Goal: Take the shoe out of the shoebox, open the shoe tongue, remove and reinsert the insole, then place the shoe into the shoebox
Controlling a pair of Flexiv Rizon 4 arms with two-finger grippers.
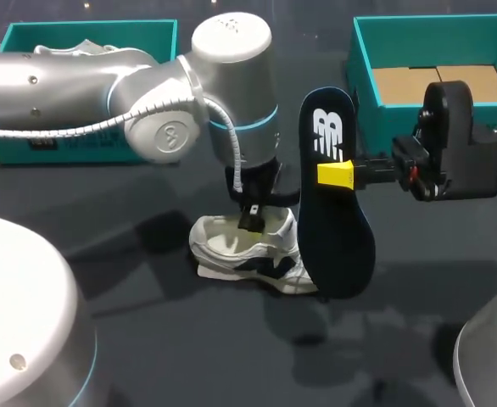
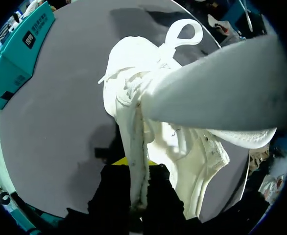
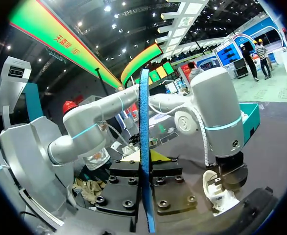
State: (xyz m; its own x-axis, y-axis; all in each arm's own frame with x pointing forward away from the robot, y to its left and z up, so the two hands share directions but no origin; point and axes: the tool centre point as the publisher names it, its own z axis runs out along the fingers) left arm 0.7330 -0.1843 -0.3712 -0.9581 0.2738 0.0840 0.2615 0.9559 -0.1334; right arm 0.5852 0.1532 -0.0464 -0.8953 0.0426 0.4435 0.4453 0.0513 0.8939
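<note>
The white shoe [image 1: 248,250] stands on its sole on the dark table [image 1: 172,339]; every place here is given from it; the left arm [image 1: 104,93] comes in above it and ends straight over its opening, where the left gripper [image 1: 253,216] reaches down to the collar; in the left wrist view a strip of the shoe's [image 2: 148,98] white upper runs between the fingers of that gripper [image 2: 136,164], which stand close against it on both sides, so the claw is nearly closed and has hold of the shoe; the dark blue insole [image 1: 337,237] hangs upright just beside the shoe, off the table, its lower end over the shoe's far tip; the right gripper [image 1: 335,174] is clamped on the insole's middle, the fingers drawn in to the thickness of the sheet, which the right wrist view shows edge-on [image 3: 144,147] between them; one teal shoebox [image 1: 376,93], with a cardboard floor, stands well behind the shoe past the insole; a second teal shoebox [image 1: 159,38] stands behind the shoe on the other side, partly hidden by the left arm.
</note>
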